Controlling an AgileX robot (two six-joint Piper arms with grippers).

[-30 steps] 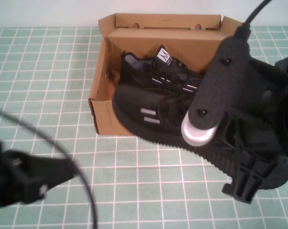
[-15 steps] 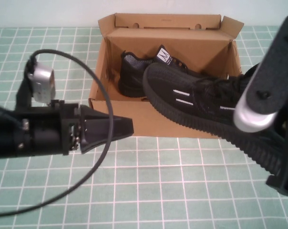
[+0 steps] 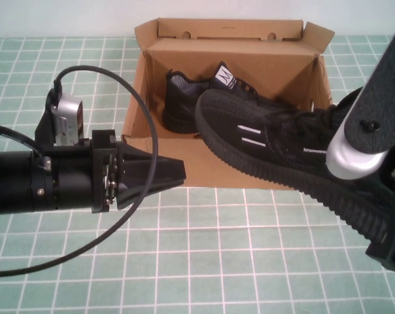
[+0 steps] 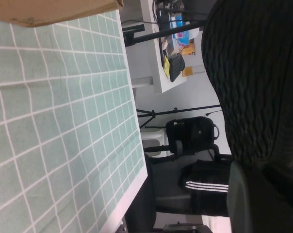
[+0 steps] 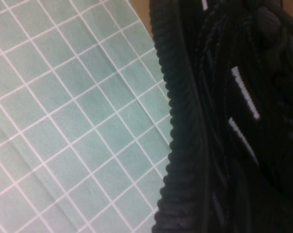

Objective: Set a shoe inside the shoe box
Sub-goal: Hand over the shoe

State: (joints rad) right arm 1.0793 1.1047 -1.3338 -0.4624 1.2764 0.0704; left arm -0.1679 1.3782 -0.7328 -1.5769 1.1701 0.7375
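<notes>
On the left, the left gripper (image 3: 174, 173) reaches in high over the table (image 3: 204, 261), just in front of the near left corner of the shoe box (image 3: 137, 154); its jaws are closed to a point and carry nothing, and it is apart from both shoes.

The step in hand looks like the carry-in: the shoe (image 3: 269, 147) is off the table, tilted, with its toe already over the open box and its heel out past the box's near right side. The right gripper sits at that heel end, hidden behind its own arm in the high view, so its fingers cannot be seen directly; it appears clamped on the shoe, since nothing else holds the shoe up. In the right wrist view the shoe fills the right half of the frame, right against the camera.

The next move would call for swinging the heel in over the near wall and lowering the shoe beside the other shoe (image 3: 184, 98), which already lies along the far left of the box. The free space is toward the near right, and the heel must clear the cardboard edge before release.

The shoe is black knit with short white dashes on its side and a ribbed black sole (image 5: 183, 145).
</notes>
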